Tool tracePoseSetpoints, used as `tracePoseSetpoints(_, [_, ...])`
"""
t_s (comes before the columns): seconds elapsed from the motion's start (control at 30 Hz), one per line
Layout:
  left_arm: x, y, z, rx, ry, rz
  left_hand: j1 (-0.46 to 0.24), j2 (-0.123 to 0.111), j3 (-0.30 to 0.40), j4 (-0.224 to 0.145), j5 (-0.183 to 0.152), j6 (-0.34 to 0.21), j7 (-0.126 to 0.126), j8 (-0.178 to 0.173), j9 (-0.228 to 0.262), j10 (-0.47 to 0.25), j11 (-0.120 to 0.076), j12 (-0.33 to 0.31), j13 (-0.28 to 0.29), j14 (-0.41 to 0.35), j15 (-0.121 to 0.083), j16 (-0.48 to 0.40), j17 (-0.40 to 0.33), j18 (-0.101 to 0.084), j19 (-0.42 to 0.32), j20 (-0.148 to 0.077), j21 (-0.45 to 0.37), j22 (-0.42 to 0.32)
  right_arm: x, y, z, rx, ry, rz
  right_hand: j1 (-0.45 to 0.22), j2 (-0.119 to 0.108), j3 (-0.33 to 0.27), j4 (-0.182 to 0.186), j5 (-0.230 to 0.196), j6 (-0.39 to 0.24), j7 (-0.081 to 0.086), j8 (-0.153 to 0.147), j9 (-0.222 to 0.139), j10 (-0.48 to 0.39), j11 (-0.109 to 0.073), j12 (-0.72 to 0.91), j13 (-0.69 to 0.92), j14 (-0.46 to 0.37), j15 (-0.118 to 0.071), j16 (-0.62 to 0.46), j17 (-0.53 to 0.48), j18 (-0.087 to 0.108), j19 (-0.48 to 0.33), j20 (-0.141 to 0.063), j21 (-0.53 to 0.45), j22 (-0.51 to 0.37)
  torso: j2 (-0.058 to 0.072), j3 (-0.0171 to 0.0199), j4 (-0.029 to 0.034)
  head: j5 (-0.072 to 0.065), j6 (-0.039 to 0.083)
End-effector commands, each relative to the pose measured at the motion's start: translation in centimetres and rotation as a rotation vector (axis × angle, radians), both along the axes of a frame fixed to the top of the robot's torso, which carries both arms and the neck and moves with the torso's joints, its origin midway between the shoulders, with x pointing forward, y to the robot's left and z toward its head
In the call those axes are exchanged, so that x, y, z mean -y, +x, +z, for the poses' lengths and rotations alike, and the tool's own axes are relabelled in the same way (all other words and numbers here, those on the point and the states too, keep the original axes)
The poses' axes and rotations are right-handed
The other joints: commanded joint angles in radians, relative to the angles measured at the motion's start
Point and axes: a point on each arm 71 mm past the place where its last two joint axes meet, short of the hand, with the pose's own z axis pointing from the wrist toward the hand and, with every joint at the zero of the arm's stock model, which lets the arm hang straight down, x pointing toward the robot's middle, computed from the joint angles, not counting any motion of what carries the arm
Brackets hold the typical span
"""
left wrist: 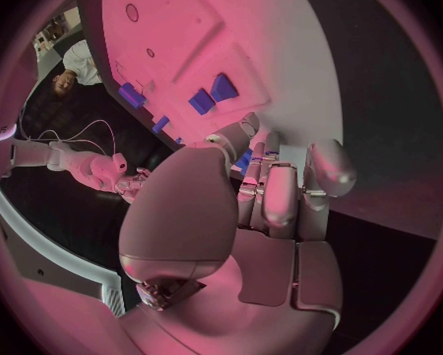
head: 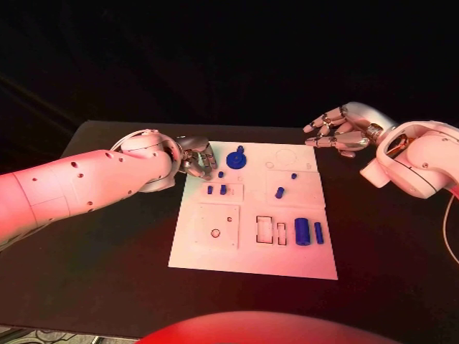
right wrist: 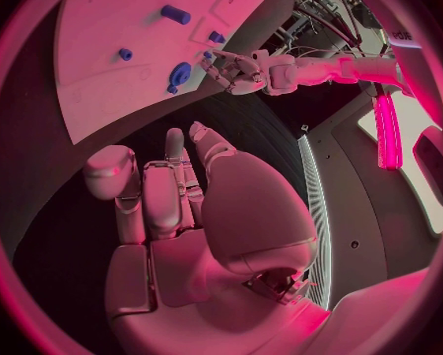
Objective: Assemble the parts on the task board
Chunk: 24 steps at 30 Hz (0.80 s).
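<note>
The white task board [head: 255, 251] lies mid-table with several blue parts on it. A round blue part [head: 238, 156] stands near its far left corner, small pegs [head: 224, 189] sit in the panels in front of it, and two cylinders [head: 303, 231] lie near the right edge. My left hand [head: 196, 159] hovers at the board's far left edge beside the round part, fingers curled close together. A bit of blue [left wrist: 243, 160] shows between its fingertips, and I cannot tell whether it is held. My right hand [head: 338, 129] hangs beyond the board's far right corner, fingers loosely apart and holding nothing.
Black table [head: 395, 244] surrounds the board on all sides. The board's near left panel [head: 217, 226] has an oval hole and a small hole, and two rectangular slots [head: 265, 229] lie beside the cylinders. In the right wrist view the left hand [right wrist: 236, 65] reaches in beside the round blue part [right wrist: 179, 72].
</note>
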Motion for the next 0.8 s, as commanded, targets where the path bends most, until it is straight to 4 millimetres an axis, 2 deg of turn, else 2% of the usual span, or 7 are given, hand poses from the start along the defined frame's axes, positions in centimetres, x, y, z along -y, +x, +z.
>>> tracePoseSetpoints(0.03, [-0.9,0.0,0.8,-0.034,-0.203,0.068,0.019,0.007,0.015,-0.007,0.004,0.009,0.000,0.007,0.000,-0.005,0.003,0.001,-0.001,-0.009,0.001,-0.009,-0.014,0.019,-0.008,0.003,-0.016,-0.011,0.0,-0.1,-0.4,0.058,-0.219,0.039,0.018,-0.008,0.034,-0.014,-0.004,0.035,0.011,0.005,0.000,0.005,-0.004,-0.085,-0.069,0.014,-0.005,-0.017,-0.016,0.011,0.000,0.002,-0.010,-0.008,-0.002,0.0007,0.0004,-0.001,0.006])
tracePoseSetpoints(0.1, [-2.1,0.0,1.3,-0.046,-0.338,0.139,0.052,0.023,0.057,-0.028,0.004,0.032,0.013,0.020,0.003,-0.007,0.012,0.003,-0.004,-0.035,0.003,-0.049,-0.078,0.032,-0.037,0.004,-0.076,-0.061,0.0,-0.1,-0.6,0.095,-0.318,0.050,0.005,-0.030,0.073,-0.016,-0.017,0.053,0.013,-0.009,-0.004,0.039,-0.003,-0.188,-0.166,0.014,0.003,-0.035,-0.029,0.016,-0.005,0.005,-0.023,-0.022,-0.003,0.0013,-0.0001,-0.006,0.014])
tracePoseSetpoints(0.23, [-3.4,-0.1,2.0,-0.073,-0.559,0.214,0.059,0.025,0.094,-0.042,0.005,0.040,0.022,0.025,0.001,0.005,0.016,0.015,-0.004,-0.054,0.007,-0.077,-0.118,0.039,-0.058,0.006,-0.112,-0.088,-0.2,-0.3,-1.2,0.156,-0.442,0.062,0.012,-0.044,0.122,-0.033,-0.023,0.086,0.001,-0.019,-0.002,0.067,-0.003,-0.257,-0.240,0.017,0.001,-0.047,-0.038,0.014,-0.005,0.008,-0.031,-0.032,-0.005,-0.0020,-0.0021,-0.013,0.016])
tracePoseSetpoints(0.4, [-3.7,-0.6,2.5,-0.125,-0.925,0.274,0.026,0.040,0.108,-0.031,0.003,0.051,0.030,0.036,-0.001,0.012,0.018,0.044,0.002,-0.135,0.011,-0.182,-0.265,0.072,-0.158,0.011,-0.280,-0.217,-1.0,-0.8,-2.5,0.215,-0.538,0.083,0.014,-0.050,0.177,-0.050,-0.036,0.105,0.003,-0.031,-0.002,0.092,-0.001,-0.292,-0.288,0.017,0.002,-0.060,-0.048,0.014,-0.003,0.010,-0.034,-0.035,-0.008,-0.0043,-0.0035,-0.025,0.020])
tracePoseSetpoints(0.53, [-3.7,-1.1,2.7,-0.154,-1.188,0.333,-0.027,0.045,0.076,0.000,0.003,0.047,0.029,0.042,-0.003,0.001,0.020,0.059,0.005,-0.190,0.019,-0.251,-0.364,0.088,-0.219,0.019,-0.386,-0.297,-2.2,-1.1,-3.5,0.250,-0.587,0.111,0.000,-0.063,0.198,-0.053,-0.045,0.115,0.003,-0.039,-0.002,0.100,0.001,-0.313,-0.315,0.017,0.002,-0.073,-0.061,0.013,0.001,0.010,-0.032,-0.033,-0.009,-0.0053,-0.0052,-0.038,0.027])
tracePoseSetpoints(0.63, [-3.9,-1.6,2.8,-0.160,-1.325,0.380,-0.070,0.046,0.030,0.028,0.003,0.049,0.023,0.052,-0.003,0.004,0.014,0.080,0.013,-0.200,0.018,-0.260,-0.380,0.090,-0.226,0.022,-0.407,-0.311,-3.1,-1.3,-4.3,0.266,-0.615,0.134,-0.005,-0.069,0.207,-0.055,-0.054,0.119,0.001,-0.042,-0.002,0.103,0.001,-0.322,-0.328,0.017,0.003,-0.077,-0.064,0.013,0.002,0.011,-0.032,-0.033,-0.009,-0.0077,-0.0040,-0.049,0.032])
tracePoseSetpoints(0.8, [-4.0,-2.0,2.8,-0.155,-1.413,0.416,-0.091,0.054,-0.013,0.046,0.004,0.046,0.020,0.062,-0.003,-0.004,0.012,0.103,0.021,-0.205,0.017,-0.262,-0.391,0.091,-0.221,0.022,-0.427,-0.326,-4.0,-1.3,-5.0,0.263,-0.660,0.150,-0.024,-0.081,0.218,-0.053,-0.083,0.125,0.002,-0.050,-0.002,0.091,0.007,-0.349,-0.357,0.019,0.007,-0.079,-0.066,0.013,0.004,0.014,-0.033,-0.032,-0.007,-0.0062,0.0002,-0.059,0.035])
